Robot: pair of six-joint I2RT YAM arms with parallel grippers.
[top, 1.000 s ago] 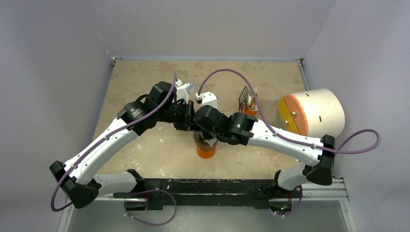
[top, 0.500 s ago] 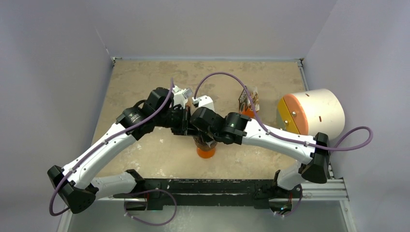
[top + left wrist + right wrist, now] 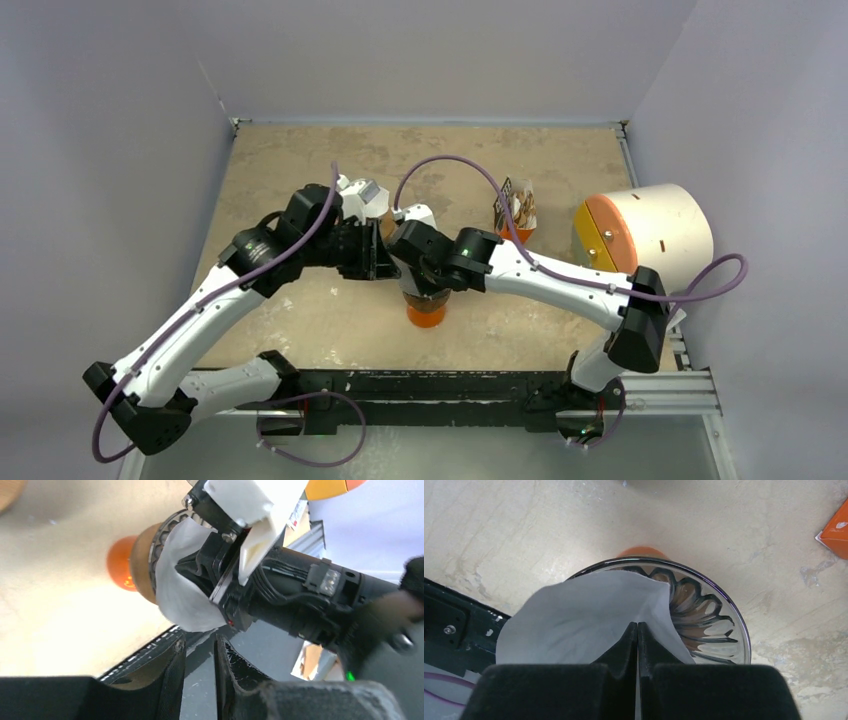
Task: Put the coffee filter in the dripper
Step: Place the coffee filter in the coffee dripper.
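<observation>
Right wrist view: the right gripper [image 3: 637, 627] is pinched tight on the white coffee filter [image 3: 574, 622]. The filter sits partly inside the glass dripper [image 3: 706, 615], its near edge spilling over the rim. The left gripper [image 3: 199, 642], fingers slightly apart and empty, hangs just left of the dripper.

Cannot see from above more than the orange foot of the dripper [image 3: 426, 313], hidden under the right arm [image 3: 560, 284], nor, in right wrist view, whole orange box [image 3: 837, 534], cut at 2 o'clock.
</observation>
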